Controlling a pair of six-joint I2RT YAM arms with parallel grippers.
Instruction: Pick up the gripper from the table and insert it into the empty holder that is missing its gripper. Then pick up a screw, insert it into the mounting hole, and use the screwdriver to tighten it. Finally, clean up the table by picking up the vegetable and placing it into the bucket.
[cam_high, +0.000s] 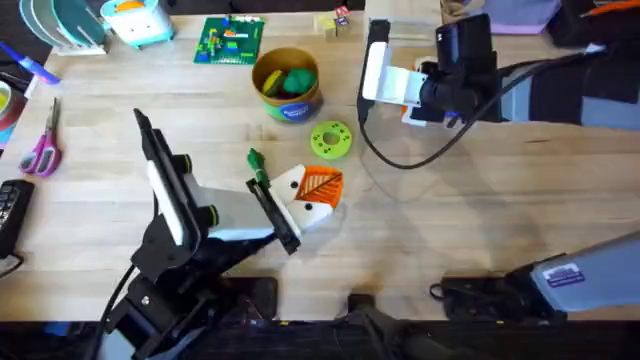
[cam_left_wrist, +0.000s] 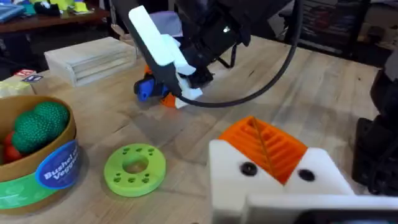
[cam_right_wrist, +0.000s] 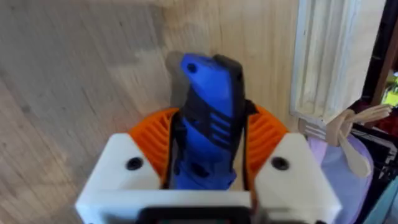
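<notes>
Overhead view: wooden plank table (cam_high: 480, 200), arms working at the centre and at the far right.
Right gripper (cam_right_wrist: 208, 149): orange ribbed pads opening around the blue screwdriver (cam_right_wrist: 208, 118), a stout, angular plastic body.
Left gripper (cam_left_wrist: 273, 163): white wedge mounts, ribbed orange pads pressed together, nothing between them.
Left gripper's mounts (cam_high: 310, 205): white wedge at table centre.
Vegetable (cam_high: 257, 166): thin, dark green, just left of the mounts.
Bucket (cam_high: 285, 85): round tan tub, blue label, farther back.
Disc (cam_high: 331, 139): flat green ring with holes, between bucket and mounts.

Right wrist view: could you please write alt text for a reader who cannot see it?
The right gripper, white with orange ribbed pads, is opening around the blue screwdriver above the wooden table. A pale box lies beside it.
</notes>
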